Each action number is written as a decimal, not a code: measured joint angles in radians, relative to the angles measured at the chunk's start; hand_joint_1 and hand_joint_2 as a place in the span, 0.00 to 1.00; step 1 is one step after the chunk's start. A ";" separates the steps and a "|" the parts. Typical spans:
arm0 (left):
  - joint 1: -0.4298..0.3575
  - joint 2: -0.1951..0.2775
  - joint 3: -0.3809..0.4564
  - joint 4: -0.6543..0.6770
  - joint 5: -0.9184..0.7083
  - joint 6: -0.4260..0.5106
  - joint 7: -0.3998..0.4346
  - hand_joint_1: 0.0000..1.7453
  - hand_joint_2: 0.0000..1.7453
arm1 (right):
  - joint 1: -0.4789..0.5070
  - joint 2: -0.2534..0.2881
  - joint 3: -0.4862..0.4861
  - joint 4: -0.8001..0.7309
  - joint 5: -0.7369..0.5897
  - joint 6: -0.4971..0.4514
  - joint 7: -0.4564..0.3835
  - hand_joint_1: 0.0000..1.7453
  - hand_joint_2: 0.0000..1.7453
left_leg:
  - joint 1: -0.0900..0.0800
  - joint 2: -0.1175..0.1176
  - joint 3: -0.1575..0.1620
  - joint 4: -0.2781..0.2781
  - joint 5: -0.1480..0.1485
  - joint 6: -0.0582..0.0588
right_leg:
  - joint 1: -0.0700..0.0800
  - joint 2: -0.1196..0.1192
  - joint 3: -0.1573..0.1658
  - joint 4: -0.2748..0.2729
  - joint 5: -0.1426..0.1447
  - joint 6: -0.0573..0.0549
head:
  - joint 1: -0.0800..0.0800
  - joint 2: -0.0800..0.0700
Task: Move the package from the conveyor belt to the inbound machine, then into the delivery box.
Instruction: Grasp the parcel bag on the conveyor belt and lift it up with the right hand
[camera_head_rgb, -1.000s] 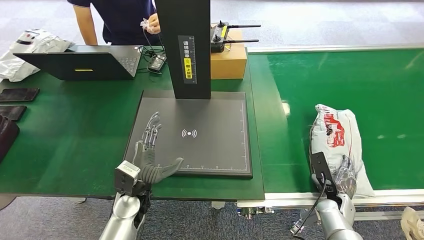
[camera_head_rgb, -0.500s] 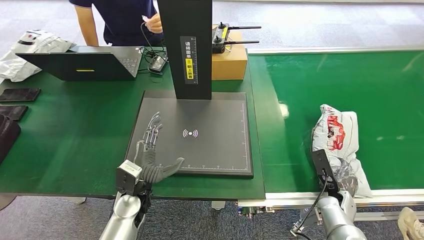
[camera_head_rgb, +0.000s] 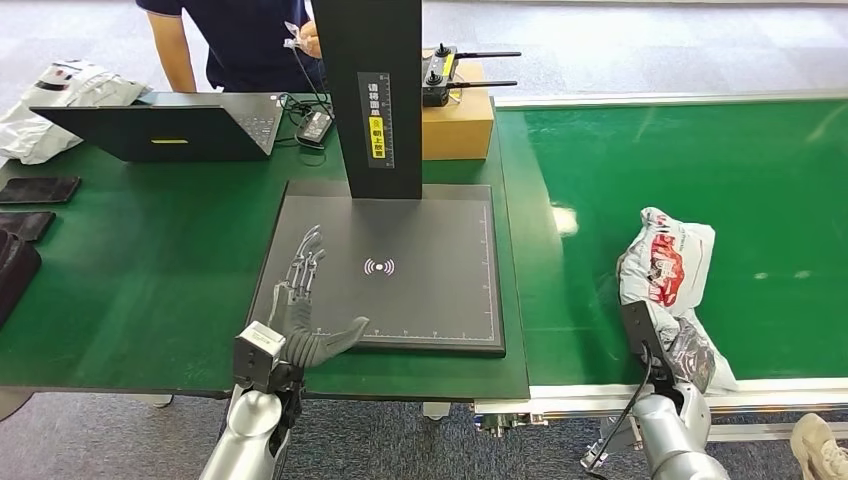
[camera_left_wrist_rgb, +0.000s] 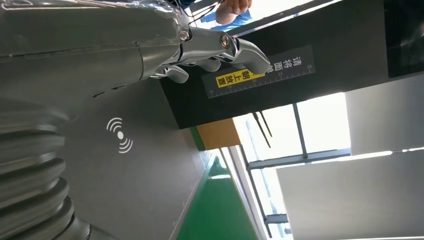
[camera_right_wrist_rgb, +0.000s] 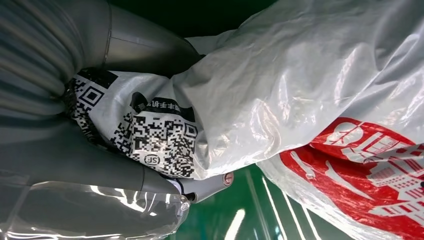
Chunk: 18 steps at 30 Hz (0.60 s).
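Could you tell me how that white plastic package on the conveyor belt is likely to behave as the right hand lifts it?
The package is a wrinkled plastic bag, so it will probably sag and fold rather than stay flat. Its film looks glossy in the right wrist view, so it may slip in the right hand, whose fingers wrap its labelled end. It bunches loosely, which suggests soft, light contents, though that is unclear.

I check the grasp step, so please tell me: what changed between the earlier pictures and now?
The right hand now grips the near end of the package, and the bag has bunched up and tilted on the conveyor belt; earlier it lay flat. The left hand stayed open over the inbound machine.
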 joint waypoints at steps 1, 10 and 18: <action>0.001 0.000 0.000 0.000 0.000 0.001 0.000 0.00 1.00 | 0.003 0.004 0.001 -0.005 0.002 -0.009 -0.007 1.00 1.00 | 0.000 0.000 0.000 0.000 0.000 0.000 | 0.000 0.000 0.000 0.000 0.000 0.000 | 0.000 0.000; 0.017 0.000 0.006 0.000 0.000 0.017 -0.001 0.00 1.00 | 0.053 0.069 0.071 -0.177 -0.030 -0.069 -0.070 1.00 1.00 | 0.000 0.000 -0.002 0.000 0.000 0.000 | 0.000 0.000 -0.002 0.000 0.000 0.000 | 0.000 0.000; 0.028 0.001 0.012 0.000 0.007 0.044 -0.002 0.00 1.00 | 0.139 0.141 0.227 -0.458 -0.007 -0.072 -0.070 1.00 1.00 | 0.000 0.000 -0.003 0.000 0.000 0.000 | 0.000 0.000 -0.003 0.000 0.000 0.000 | 0.000 0.000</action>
